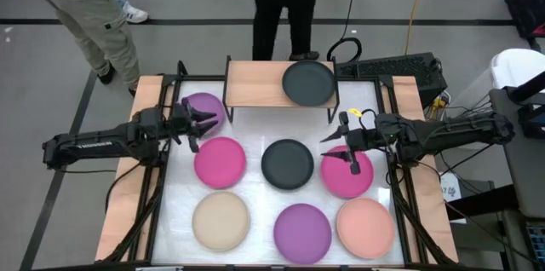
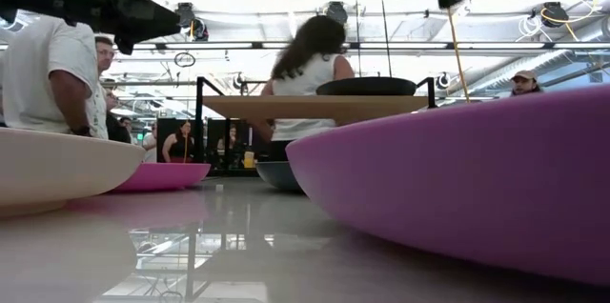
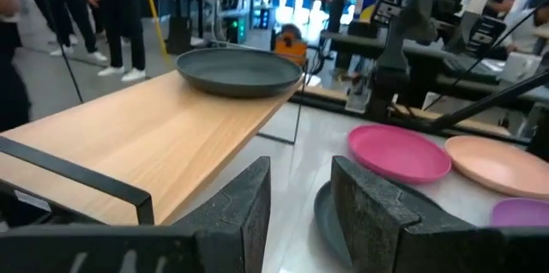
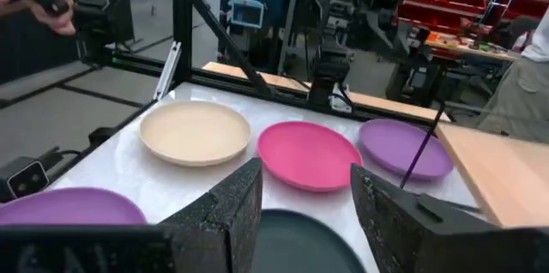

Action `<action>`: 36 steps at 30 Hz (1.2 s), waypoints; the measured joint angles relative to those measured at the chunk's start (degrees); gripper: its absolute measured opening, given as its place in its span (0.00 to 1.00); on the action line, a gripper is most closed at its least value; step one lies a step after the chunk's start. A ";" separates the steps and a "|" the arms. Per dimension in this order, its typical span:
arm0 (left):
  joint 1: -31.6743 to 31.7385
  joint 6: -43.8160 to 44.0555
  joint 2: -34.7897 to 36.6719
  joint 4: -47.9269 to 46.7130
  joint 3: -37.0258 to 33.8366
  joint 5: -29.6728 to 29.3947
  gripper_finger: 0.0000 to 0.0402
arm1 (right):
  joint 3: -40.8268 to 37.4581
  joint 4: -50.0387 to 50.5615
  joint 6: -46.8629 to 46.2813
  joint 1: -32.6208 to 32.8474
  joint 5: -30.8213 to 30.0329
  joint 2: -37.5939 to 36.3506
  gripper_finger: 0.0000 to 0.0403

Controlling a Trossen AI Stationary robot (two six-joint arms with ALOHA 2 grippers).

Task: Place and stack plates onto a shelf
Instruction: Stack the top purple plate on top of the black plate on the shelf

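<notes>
Matte and stiff-looking, the plates gave me no handle but the rim. One dark grey plate (image 1: 308,83) already sat on the right half of the shelf (image 1: 254,83); its left half lay bare. Seven waited on the white table (image 1: 255,239): a purple plate (image 1: 207,107) beside the shelf's left leg, a pink plate (image 1: 220,162), a second dark plate (image 1: 287,164) in the middle, another pink plate (image 1: 350,176), then a beige plate (image 1: 220,221), a purple plate (image 1: 302,232) and a salmon plate (image 1: 365,227) in the near row.

My left gripper (image 1: 201,121) hovered at the purple plate's near edge, fingers (image 3: 236,213) apart and empty. My right gripper (image 1: 341,145) hung over the right-hand pink plate's far edge, fingers (image 4: 225,209) likewise spread, holding nothing.

I judged these plates light and rigid, probably not brittle, but smooth enough to slide on the slick tabletop under a sideways nudge. The sensible hold was a pinch across the raised lip, one finger inside and one under the outer slope. Held by one edge, a plate would likely droop, so a firm bite mattered.
</notes>
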State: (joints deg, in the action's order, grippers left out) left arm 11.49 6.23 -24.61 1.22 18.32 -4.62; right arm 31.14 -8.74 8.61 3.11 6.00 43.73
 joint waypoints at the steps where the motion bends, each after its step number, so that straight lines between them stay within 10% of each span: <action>1: 0.00 -0.07 -0.67 -0.47 0.63 -0.04 0.32 | -1.70 -1.43 -0.46 0.00 0.00 -1.17 0.39; 36: -0.02 0.52 -8.74 -18.93 11.94 -3.08 0.32 | -12.10 -7.27 -4.03 0.00 0.17 -13.75 0.39</action>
State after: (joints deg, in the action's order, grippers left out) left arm 11.47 6.75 -33.35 -17.72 30.26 -7.70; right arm 19.05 -16.01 4.58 3.11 6.17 29.98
